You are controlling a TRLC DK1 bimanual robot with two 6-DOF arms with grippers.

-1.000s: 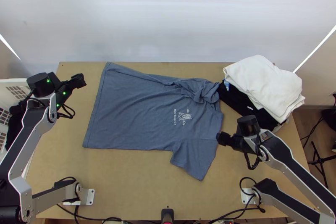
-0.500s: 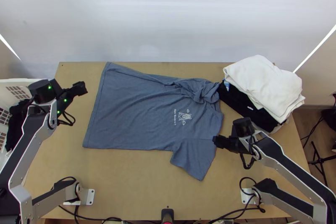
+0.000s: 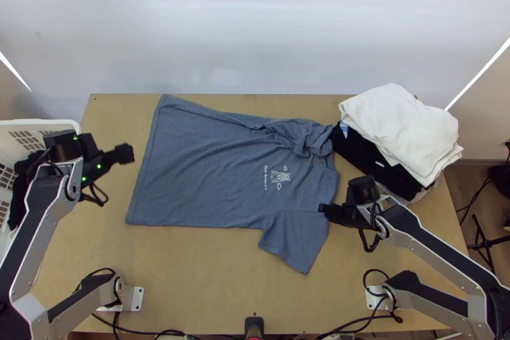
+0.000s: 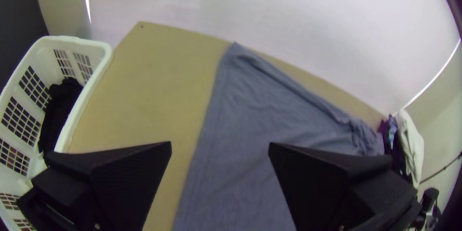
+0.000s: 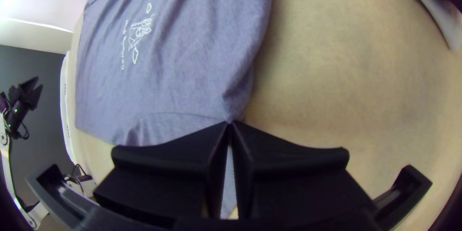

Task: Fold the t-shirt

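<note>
My left gripper (image 3: 128, 153) stands wide open, empty, at nine o'clock of the blue t-shirt (image 3: 204, 168); my right gripper (image 3: 322, 208), closed, pinches its edge near the sleeve at four o'clock. It lies spread on the table (image 3: 204, 282), bunched at two o'clock.

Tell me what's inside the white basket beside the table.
Dark, bunched cloth lies inside the white basket. What garment it is, I can't tell, and anything underneath it is covered.
</note>
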